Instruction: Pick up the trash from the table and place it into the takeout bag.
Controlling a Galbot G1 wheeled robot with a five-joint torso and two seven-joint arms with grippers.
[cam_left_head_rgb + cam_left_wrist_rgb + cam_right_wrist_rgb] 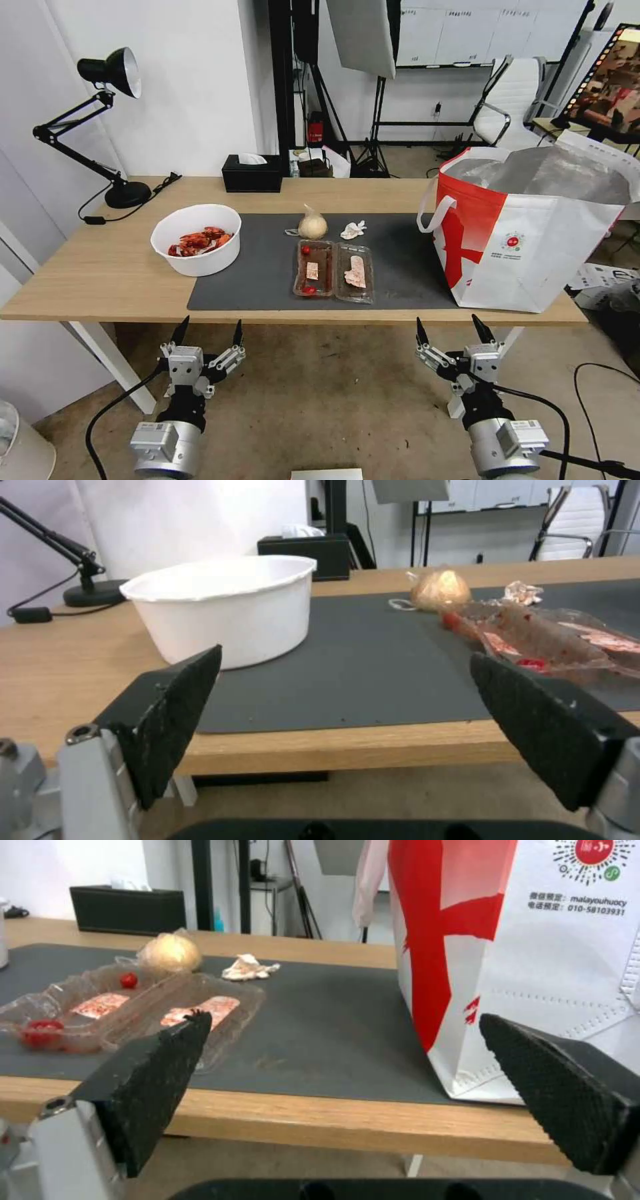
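From my station the room reads evenly bright with soft shadows, the head view bows at its edges, foil lining (547, 175) glares mildly, and both wrist views look soft.

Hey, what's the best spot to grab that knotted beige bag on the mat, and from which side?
Probably the twisted neck at the top of the knotted beige bag, coming straight down from above. The bag sits upright, its round body tapering to that narrow knot, and the clear hinged box lies close in front, crowding a low approach. Both grippers hang open in front of the table edge.
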